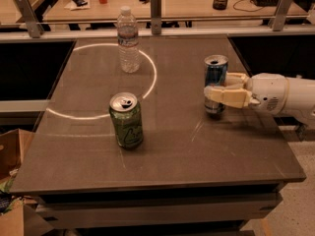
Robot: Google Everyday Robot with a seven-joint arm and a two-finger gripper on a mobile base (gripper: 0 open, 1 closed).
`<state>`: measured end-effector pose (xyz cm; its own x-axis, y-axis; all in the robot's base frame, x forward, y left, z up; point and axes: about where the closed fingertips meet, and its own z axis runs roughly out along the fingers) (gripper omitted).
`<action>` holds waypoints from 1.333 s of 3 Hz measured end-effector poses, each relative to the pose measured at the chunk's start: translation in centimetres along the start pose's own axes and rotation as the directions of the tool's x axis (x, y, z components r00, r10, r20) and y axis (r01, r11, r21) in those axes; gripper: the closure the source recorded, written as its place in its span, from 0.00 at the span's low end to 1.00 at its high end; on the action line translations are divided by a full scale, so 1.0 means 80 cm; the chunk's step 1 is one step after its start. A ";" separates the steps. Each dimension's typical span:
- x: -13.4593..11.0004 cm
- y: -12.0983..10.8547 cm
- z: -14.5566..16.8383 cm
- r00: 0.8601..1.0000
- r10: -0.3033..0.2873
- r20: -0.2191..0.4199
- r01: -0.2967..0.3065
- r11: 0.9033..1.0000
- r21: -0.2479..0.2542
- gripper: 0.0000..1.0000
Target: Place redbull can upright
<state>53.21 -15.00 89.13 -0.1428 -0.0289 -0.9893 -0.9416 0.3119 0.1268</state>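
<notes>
The redbull can (pixel 215 71), slim, blue and silver, stands upright on the right side of the dark table (pixel 177 146), its base at or just above the surface. My gripper (pixel 217 86) reaches in from the right on a white arm (pixel 278 93). Its cream fingers (pixel 227 96) sit on either side of the can's lower half and are shut on it. The can's open top faces up.
A wider green can (pixel 126 120) stands upright left of centre. A clear water bottle (pixel 128 40) stands at the back inside a white circle marked on the table. A metal rail and a wooden desk with clutter lie behind. Cardboard boxes (pixel 12 156) sit on the floor at left.
</notes>
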 end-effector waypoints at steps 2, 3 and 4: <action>0.005 0.002 -0.002 0.996 0.007 0.083 -0.006 1.000 -0.018 1.00; 0.005 0.004 -0.002 0.996 -0.022 0.083 0.025 0.999 -0.041 1.00; 0.007 0.007 -0.003 0.996 -0.044 0.077 0.048 0.997 -0.061 1.00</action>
<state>52.56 -15.09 88.66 -0.0776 0.0311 -0.9965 -0.9644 0.2513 0.0829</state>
